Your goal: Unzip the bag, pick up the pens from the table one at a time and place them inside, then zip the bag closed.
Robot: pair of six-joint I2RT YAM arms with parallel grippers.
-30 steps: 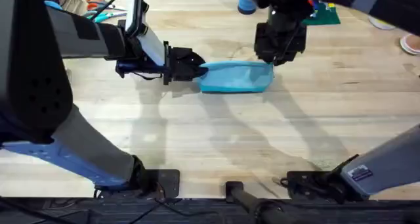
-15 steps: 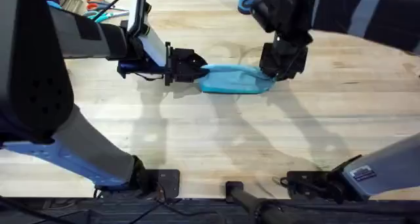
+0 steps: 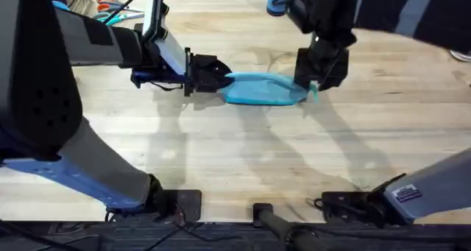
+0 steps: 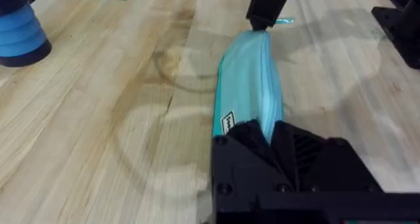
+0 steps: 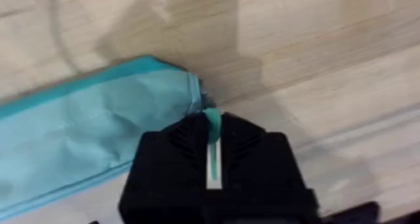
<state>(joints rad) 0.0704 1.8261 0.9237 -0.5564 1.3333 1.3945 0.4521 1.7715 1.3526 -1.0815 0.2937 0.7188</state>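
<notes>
The light blue bag [image 3: 261, 89] lies across the middle of the table [image 3: 243, 155], stretched between my two grippers. My left gripper [image 3: 223, 77] is shut on its left end; in the left wrist view the bag [image 4: 248, 73] runs away from those fingers [image 4: 252, 135]. My right gripper [image 3: 315, 83] sits at the bag's right end, opening around the teal zipper pull [image 5: 211, 122], which pokes out past the end of the bag [image 5: 92, 138]. The same pull [image 4: 283, 20] shows beside the right gripper [image 4: 266, 7] in the left wrist view. The pens are out of view.
Orange- and teal-handled scissors [image 3: 110, 2] lie at the far left corner. A blue ribbed object [image 3: 276, 4] stands behind the bag, also seen as a blue ribbed object [image 4: 20, 33] in the left wrist view. A green mat [image 3: 366, 15] lies far right.
The right gripper has come down at the bag's right end, drawing the zipper pull with it. The bag has flattened and stretched. The left gripper has held still.
</notes>
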